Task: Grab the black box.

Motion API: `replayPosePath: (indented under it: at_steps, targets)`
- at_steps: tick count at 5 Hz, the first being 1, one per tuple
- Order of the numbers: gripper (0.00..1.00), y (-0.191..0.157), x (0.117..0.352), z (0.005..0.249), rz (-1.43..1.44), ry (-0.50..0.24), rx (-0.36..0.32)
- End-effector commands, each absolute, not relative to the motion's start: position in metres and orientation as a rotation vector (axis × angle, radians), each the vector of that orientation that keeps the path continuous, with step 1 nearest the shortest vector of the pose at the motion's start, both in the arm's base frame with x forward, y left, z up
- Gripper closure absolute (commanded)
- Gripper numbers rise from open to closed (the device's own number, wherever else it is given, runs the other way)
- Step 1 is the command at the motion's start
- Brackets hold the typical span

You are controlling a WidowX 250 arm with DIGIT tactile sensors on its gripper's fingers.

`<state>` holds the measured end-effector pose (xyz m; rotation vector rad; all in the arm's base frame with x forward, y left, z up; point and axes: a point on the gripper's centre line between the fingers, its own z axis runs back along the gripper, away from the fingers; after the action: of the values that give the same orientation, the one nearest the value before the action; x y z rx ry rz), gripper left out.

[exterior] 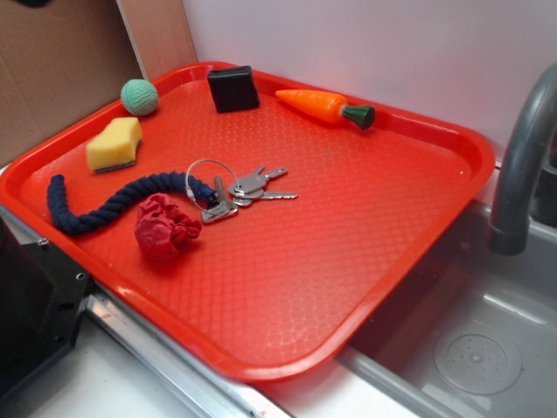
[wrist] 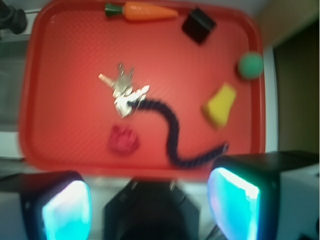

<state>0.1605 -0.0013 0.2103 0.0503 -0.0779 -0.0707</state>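
At the bottom edge of the wrist view, the gripper (wrist: 150, 200) hangs high above the red tray (wrist: 65, 135), its two fingers (wrist: 65, 210) spread wide apart with nothing between them. Nearest its gap, at 12 o'clock, lies a crumpled red cloth (wrist: 122, 140); at 1 o'clock a dark blue rope (wrist: 172, 132) curves up to a bunch of keys (wrist: 122, 90) near the tray's middle. A yellow sponge (wrist: 220, 105) sits at 12 o'clock from the keys' far end of the rope, and a green ball (wrist: 250, 65) lies just beyond it by the tray's rim. The black box (wrist: 198, 25) stands at 1 o'clock from the gripper, at the tray's far edge, well apart from the fingers and untouched. An orange carrot (wrist: 147, 11) lies at 9 o'clock from the box, along the same edge. In the exterior view the box (exterior: 232, 89) sits between ball (exterior: 139, 96) and carrot (exterior: 326, 106), and a grey tap (exterior: 522, 165) rises beside the tray (exterior: 418, 252).
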Motion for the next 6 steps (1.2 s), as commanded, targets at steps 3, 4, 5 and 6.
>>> replayPosePath:
  at_steps: [3, 4, 5, 6]
  targets:
    - [0.00, 0.013, 0.202, 0.210, -0.206, -0.191, 0.081]
    - [0.00, 0.029, 0.227, 0.162, -0.340, -0.154, 0.191]
    - [0.00, 0.045, 0.246, 0.146, -0.441, -0.169, 0.228]
    - [0.00, 0.051, 0.269, 0.125, -0.504, -0.150, 0.227]
